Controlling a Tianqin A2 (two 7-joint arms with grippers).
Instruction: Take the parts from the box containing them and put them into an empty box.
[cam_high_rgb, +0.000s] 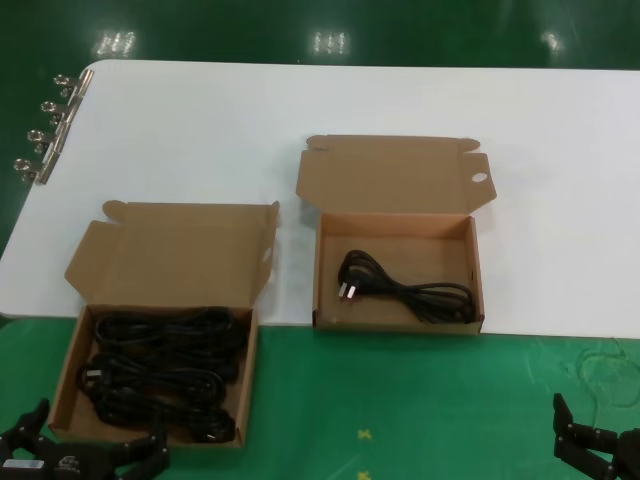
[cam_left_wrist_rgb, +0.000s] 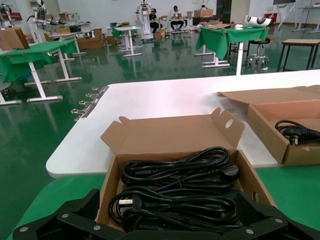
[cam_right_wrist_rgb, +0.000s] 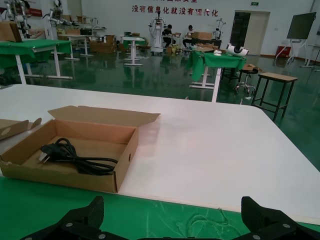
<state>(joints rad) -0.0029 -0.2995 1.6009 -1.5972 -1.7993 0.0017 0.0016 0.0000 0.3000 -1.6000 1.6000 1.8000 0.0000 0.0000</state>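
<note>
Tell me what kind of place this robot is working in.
Probably a robotics lab or training hall: rows of green-draped tables on a glossy green floor, other robot rigs standing in the background, and people seated at a far table.

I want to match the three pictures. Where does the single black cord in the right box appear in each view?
Head view: the cord lies in the right box, right of centre.
Left wrist view: far right edge, partly cut off.
Right wrist view: lower left.
Shared landmark: the white table.
</note>
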